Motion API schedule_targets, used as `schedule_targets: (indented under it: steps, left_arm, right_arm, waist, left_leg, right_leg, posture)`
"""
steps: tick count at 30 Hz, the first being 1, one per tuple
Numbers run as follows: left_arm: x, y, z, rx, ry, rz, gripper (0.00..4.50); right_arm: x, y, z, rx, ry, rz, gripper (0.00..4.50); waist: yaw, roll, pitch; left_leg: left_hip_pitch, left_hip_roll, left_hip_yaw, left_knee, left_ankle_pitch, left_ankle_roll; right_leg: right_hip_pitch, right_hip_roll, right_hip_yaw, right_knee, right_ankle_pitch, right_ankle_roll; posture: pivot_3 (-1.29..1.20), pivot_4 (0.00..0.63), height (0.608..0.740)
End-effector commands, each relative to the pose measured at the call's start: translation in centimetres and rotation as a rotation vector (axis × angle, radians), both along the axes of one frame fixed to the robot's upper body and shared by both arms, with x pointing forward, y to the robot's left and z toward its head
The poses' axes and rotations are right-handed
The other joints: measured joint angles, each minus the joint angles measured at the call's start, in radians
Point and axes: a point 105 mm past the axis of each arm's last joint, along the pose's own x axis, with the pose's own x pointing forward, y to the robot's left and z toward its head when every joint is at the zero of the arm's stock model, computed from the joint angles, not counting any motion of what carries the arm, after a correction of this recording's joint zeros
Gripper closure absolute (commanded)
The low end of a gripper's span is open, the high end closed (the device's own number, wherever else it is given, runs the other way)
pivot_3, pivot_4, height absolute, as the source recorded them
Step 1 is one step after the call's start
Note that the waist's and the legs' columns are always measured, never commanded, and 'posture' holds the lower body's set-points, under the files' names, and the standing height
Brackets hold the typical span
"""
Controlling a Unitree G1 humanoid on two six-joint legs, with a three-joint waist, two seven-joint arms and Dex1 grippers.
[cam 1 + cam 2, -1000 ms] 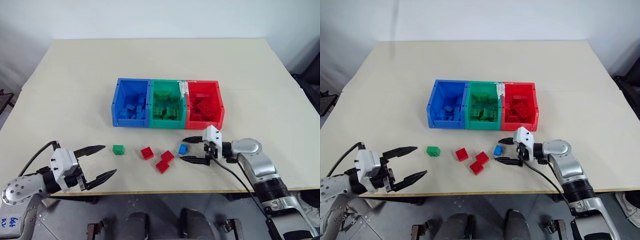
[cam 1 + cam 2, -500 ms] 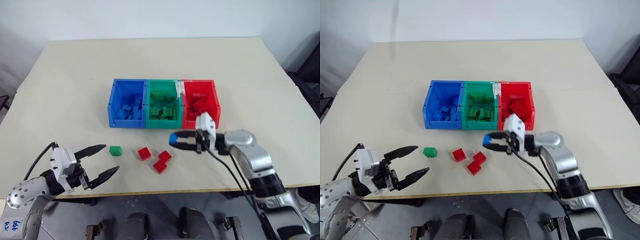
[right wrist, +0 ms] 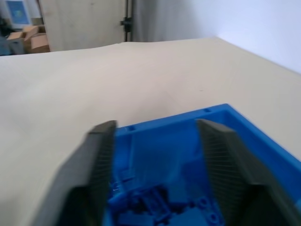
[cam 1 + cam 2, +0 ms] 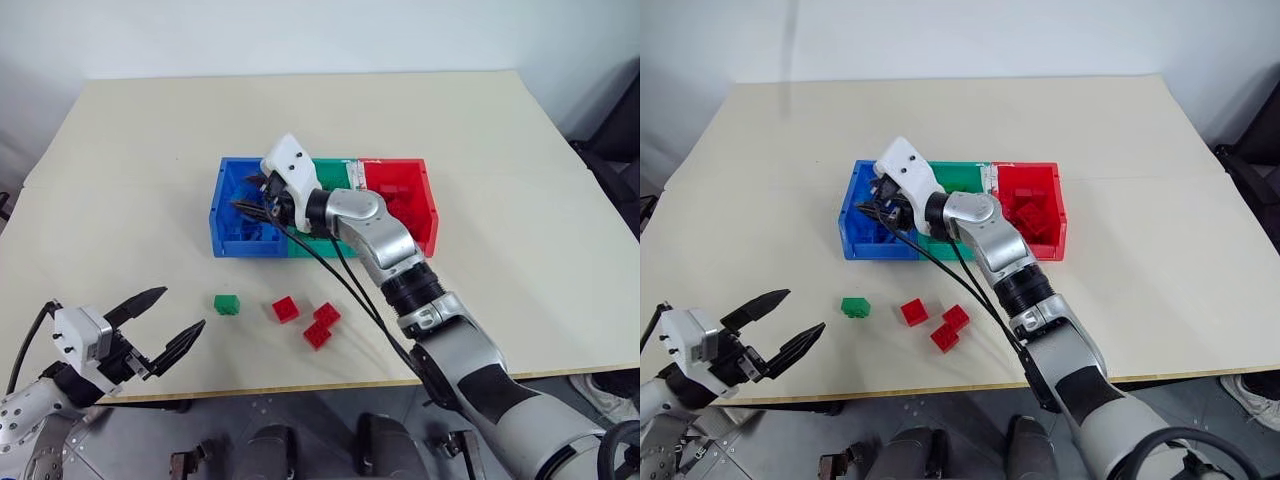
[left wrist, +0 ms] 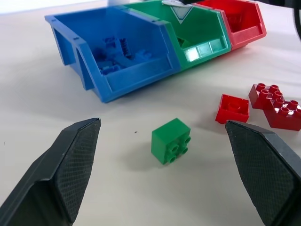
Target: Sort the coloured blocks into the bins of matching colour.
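Left claw: you kept it spread wide and empty at the near left edge of the tabletop; it had drifted a little nearer that edge since a second before.
Green block: it lay where it had lain, on the tabletop just beyond and to the right of your left claw, framed between the two fingers in the left wrist view but clear of both.
Blue bin: leftmost of the three joined bins, already holding blue blocks.
What changed: a second earlier your right claw sat low by the blue block near the red ones; half a second earlier it was pinching that block in the air; by this moment it had swung up and left over the blue bin.
Right claw: its fingers stood parted above the bin with nothing between them.
Meaning: I judged the blue block dropped in and that sort done.
Red blocks: three remained loose, right of the green block, near of the bins.
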Motion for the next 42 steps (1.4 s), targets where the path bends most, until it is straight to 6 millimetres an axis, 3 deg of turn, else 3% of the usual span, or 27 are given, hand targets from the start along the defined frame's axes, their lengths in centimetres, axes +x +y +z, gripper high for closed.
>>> schedule_targets:
  steps: [1, 2, 5, 8, 11, 14, 20, 22, 24, 27, 30, 35, 42]
  left_arm:
    - [-0.4, -0.7, 0.6, 0.036, -0.032, -0.023, 0.00]
    - [-0.3, -0.8, 0.6, 0.039, -0.029, -0.031, 0.00]
    - [0.1, -1.5, 0.2, 0.054, -0.002, -0.095, 0.00]
    - [0.8, -2.2, 0.0, 0.082, 0.017, -0.171, 0.00]
    - [1.4, -2.9, -0.1, 0.097, 0.046, -0.264, 0.00]
    - [2.7, -4.1, 0.4, 0.134, 0.016, -0.364, 0.00]
    - [3.8, -6.1, 0.8, 0.200, -0.053, -0.494, 0.00]
    - [4.0, -6.5, 1.0, 0.194, -0.064, -0.509, 0.00]
    - [3.9, -6.3, 0.9, 0.170, -0.035, -0.515, 0.00]
    - [3.6, -5.7, 0.7, 0.171, -0.006, -0.498, 0.00]
    - [2.9, -5.0, 0.4, 0.182, 0.027, -0.494, 0.00]
    - [1.2, -3.4, -0.4, 0.217, 0.064, -0.441, 0.00]
    - [-0.2, -3.5, -1.1, 0.201, 0.076, -0.388, 0.00]
  right_arm:
    - [-0.9, -1.1, 1.6, 0.034, -0.065, 0.064, 0.28]
    - [-1.2, -1.6, 1.7, 0.038, -0.072, 0.082, 0.02]
    - [-3.9, -4.3, 1.2, 0.047, -0.106, 0.219, 0.02]
    - [-6.2, -8.8, -1.0, 0.001, -0.071, 0.282, 0.02]
    - [-7.1, -13.1, -2.9, -0.037, -0.040, 0.241, 0.02]
    - [-7.5, -18.7, -4.4, -0.091, -0.052, 0.159, 0.02]
    - [-8.4, -26.1, -6.4, -0.216, -0.037, 0.067, 0.02]
    - [-8.3, -27.5, -6.6, -0.244, -0.034, 0.042, 0.02]
    - [-8.1, -27.0, -6.8, -0.252, -0.032, 0.067, 0.02]
    - [-8.2, -25.1, -8.1, -0.307, 0.072, 0.164, 0.02]
    - [-8.4, -23.2, -8.3, -0.360, 0.068, 0.260, 0.02]
    - [-8.2, -17.8, -8.6, -0.411, 0.046, 0.447, 0.02]
    - [-7.4, -12.7, -10.5, -0.481, 0.002, 0.541, 0.02]
  waist:
    - [-0.001, 0.000, 0.000]
    - [-0.001, 0.000, 0.000]
    - [0.005, 0.000, 0.000]
    - [0.013, -0.001, 0.000]
    - [0.015, -0.001, 0.000]
    - [0.022, 0.000, 0.000]
    - [0.024, 0.000, 0.000]
    - [0.027, 0.000, 0.000]
    - [0.025, 0.000, 0.000]
    - [0.017, 0.000, 0.000]
    - [0.014, 0.000, 0.000]
    - [0.007, 0.000, 0.000]
    - [0.008, 0.000, 0.000]
  left_leg:
    - [0.000, 0.000, 0.000, 0.000, 0.000, 0.000]
    - [0.000, 0.001, 0.000, 0.000, 0.000, 0.000]
    - [0.000, 0.000, 0.000, 0.000, 0.000, 0.000]
    - [-0.001, 0.000, 0.000, 0.000, -0.001, 0.002]
    - [-0.001, 0.000, 0.001, 0.002, -0.003, 0.003]
    - [0.000, -0.001, 0.004, 0.004, -0.003, 0.003]
    - [0.002, 0.000, 0.011, 0.005, -0.004, 0.002]
    - [0.002, 0.000, 0.014, 0.006, -0.004, 0.002]
    - [0.002, 0.001, 0.013, 0.008, -0.004, 0.003]
    - [0.002, 0.002, 0.013, 0.010, -0.004, 0.002]
    - [0.002, 0.007, 0.012, 0.012, -0.005, 0.002]
    - [0.002, 0.007, 0.011, 0.013, -0.005, 0.002]
    - [0.001, 0.005, 0.009, 0.013, -0.007, 0.002]
  right_leg:
    - [0.000, 0.000, 0.000, 0.000, 0.000, 0.000]
    - [0.000, 0.000, 0.000, 0.000, 0.000, 0.000]
    - [0.000, 0.000, 0.000, 0.000, 0.000, 0.000]
    - [0.001, 0.000, -0.001, -0.001, 0.000, 0.000]
    - [0.002, 0.000, -0.001, -0.003, 0.000, 0.000]
    - [0.002, 0.001, -0.001, -0.003, 0.000, 0.000]
    - [0.002, 0.002, -0.001, -0.004, 0.000, 0.000]
    - [0.002, 0.002, 0.000, -0.004, 0.000, 0.000]
    - [0.002, 0.002, 0.000, -0.004, 0.000, 0.000]
    - [0.003, 0.002, 0.000, -0.002, 0.000, 0.000]
    - [0.002, 0.002, 0.000, -0.001, 0.000, 0.000]
    - [0.002, 0.002, 0.000, -0.001, 0.000, 0.000]
    - [0.002, 0.001, 0.000, -0.001, 0.000, 0.000]
  posture:
    - [0.00, 0.150, 0.740]
    - [0.00, 0.150, 0.740]
    - [0.00, 0.150, 0.740]
    - [0.00, 0.150, 0.740]
    - [0.00, 0.150, 0.740]
    - [0.00, 0.150, 0.740]
    - [0.00, 0.150, 0.740]
    - [0.00, 0.150, 0.740]
    - [0.00, 0.150, 0.740]
    - [0.00, 0.150, 0.740]
    - [0.00, 0.150, 0.740]
    - [0.00, 0.150, 0.740]
    - [0.00, 0.150, 0.740]
